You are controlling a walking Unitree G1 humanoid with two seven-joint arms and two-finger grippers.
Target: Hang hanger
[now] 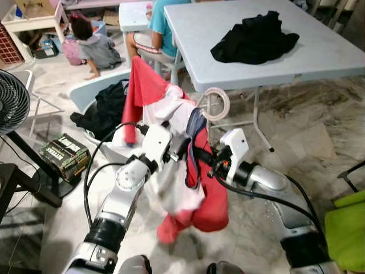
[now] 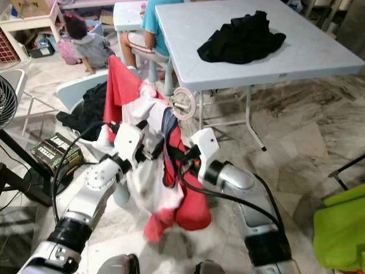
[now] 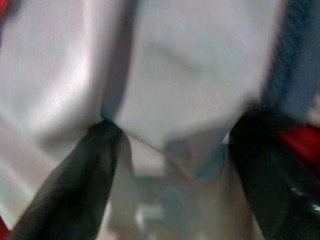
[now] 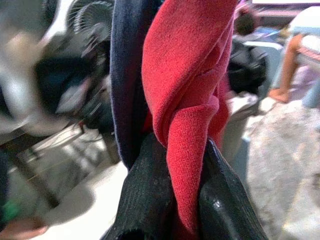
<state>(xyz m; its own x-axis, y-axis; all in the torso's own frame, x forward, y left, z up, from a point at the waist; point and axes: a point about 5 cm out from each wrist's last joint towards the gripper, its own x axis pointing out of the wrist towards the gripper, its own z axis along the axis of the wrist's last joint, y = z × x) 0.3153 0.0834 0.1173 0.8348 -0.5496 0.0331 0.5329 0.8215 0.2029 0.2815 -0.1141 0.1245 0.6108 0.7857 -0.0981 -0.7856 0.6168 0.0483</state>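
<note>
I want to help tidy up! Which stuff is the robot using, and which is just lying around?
Using: red and white garment, hanger hook, left gripper, right gripper.

Lying around: black clothes on table, fan, box, green chair.

Even, soft daylight fills both head views, with the pale table [image 1: 319,51] beyond the grippers bright but not glaring, faint shadows on the marble floor [image 1: 296,131] beneath it, and straight lines bowing a little toward the picture edges. The left wrist view is dim and wholly blurred (white cloth [image 3: 190,75] pressed right against the left gripper [image 3: 170,165] is out of focus). In the right wrist view the red fabric [image 4: 190,100] between the right gripper [image 4: 182,200] fingers is sharp, while everything behind it smears with motion blur.
</note>
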